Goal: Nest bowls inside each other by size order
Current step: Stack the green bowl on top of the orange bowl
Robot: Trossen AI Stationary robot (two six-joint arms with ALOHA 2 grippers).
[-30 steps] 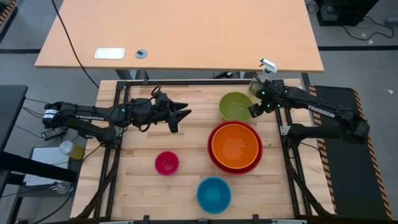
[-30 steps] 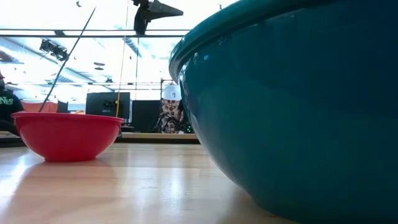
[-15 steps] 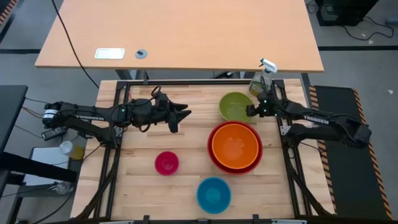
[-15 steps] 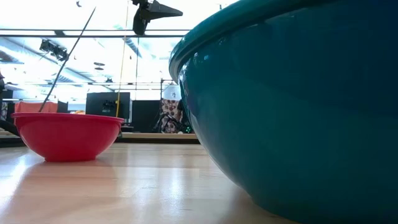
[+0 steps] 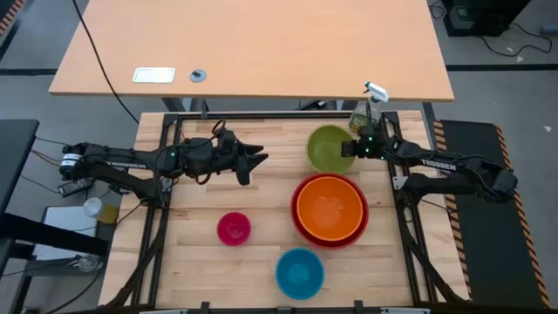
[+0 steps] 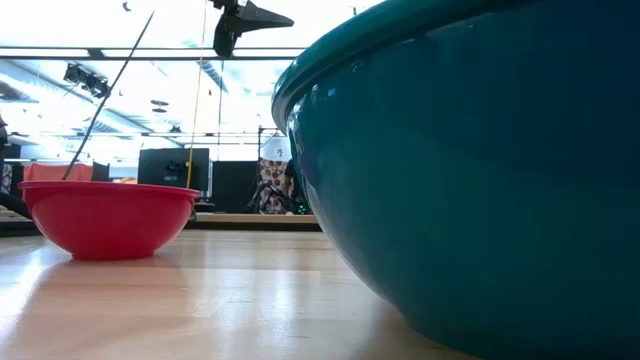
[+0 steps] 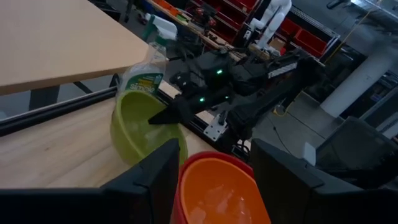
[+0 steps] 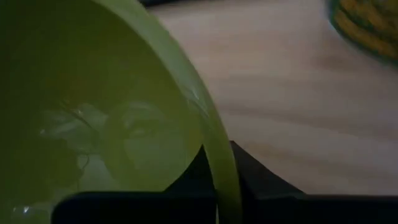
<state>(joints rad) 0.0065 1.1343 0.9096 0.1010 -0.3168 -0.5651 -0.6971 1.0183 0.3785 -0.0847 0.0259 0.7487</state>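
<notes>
The olive-green bowl (image 5: 328, 148) sits at the far right of the table, with my right gripper (image 5: 349, 147) shut on its right rim. The orange bowl (image 5: 330, 205) rests nested in the red bowl (image 5: 301, 222) just in front of it. The pink bowl (image 5: 234, 228) and the blue bowl (image 5: 299, 272) stand apart on the near half; in the low view the blue bowl (image 6: 470, 180) fills the right side and the pink bowl (image 6: 108, 215) shows at the left. My left gripper (image 5: 255, 160) hovers open over the far left of the table, touching nothing. My right gripper pinches the olive-green bowl's rim (image 8: 219, 163) on the bowl's right side, one finger (image 8: 189, 180) inside the bowl and one finger (image 8: 258, 175) outside. It comes in from the table's right, slanting down. In the left wrist view the bowl (image 7: 140, 121) looks tipped, its opening turned toward the right.
A clear spray bottle (image 5: 366, 106) stands at the far right corner, right behind the olive-green bowl. A black frame (image 5: 261, 114) runs along the table's far edge. Bare wood lies between the pink bowl and my left gripper.
My right gripper has moved toward the table's left and slightly toward the far edge, onto the olive-green bowl's right rim. The other bowls have stayed where they were.
</notes>
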